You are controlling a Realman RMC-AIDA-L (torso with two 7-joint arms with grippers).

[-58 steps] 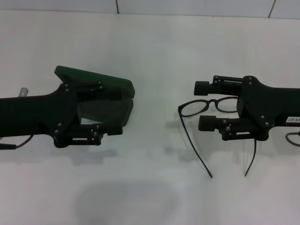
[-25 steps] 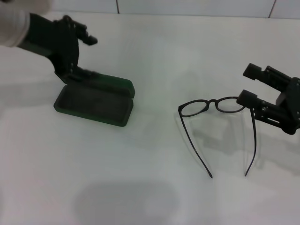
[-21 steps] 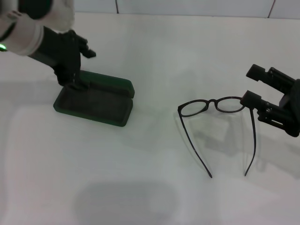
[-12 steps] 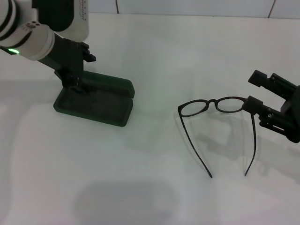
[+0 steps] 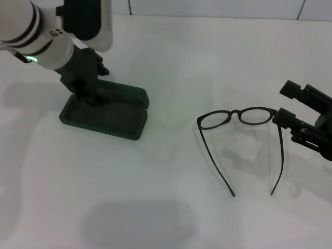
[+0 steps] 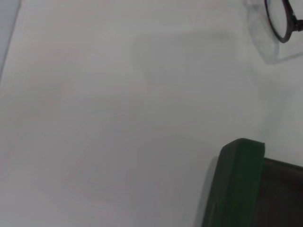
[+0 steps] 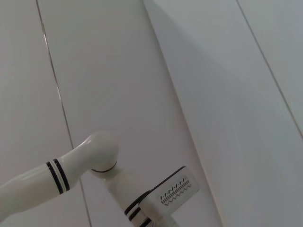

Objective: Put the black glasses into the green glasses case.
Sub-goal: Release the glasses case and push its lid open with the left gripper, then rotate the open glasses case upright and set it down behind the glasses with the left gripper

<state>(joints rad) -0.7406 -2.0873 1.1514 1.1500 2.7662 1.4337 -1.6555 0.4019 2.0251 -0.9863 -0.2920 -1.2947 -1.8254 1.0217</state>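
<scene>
Thin black-framed glasses (image 5: 238, 116) with rounded clear lenses: lay unfolded on the plain white counter (image 5: 171, 207), right of centre in the head view. Lens front ran left to right, slightly raised toward the right; both long temple arms extended toward the robot, tips converging a little. A lens edge (image 6: 279, 21) also showed in the left wrist view.

Dark green rectangular hinged glasses case (image 5: 104, 111) with rounded corners: stood open on the counter's left part, well apart from the glasses, long axis running left to right and dipping slightly to the right; dark lining exposed. Case corner (image 6: 236, 179) showed in the left wrist view.

Right gripper (image 5: 290, 104): black, at the head view's right edge, jaws apart, lower one just beside the glasses' right lens end; contact could not be told.

Left gripper (image 5: 85, 88): black, on a white arm, down at the case's far left part; jaws apart.

Room: pale wall panels with thin seams behind the counter.
</scene>
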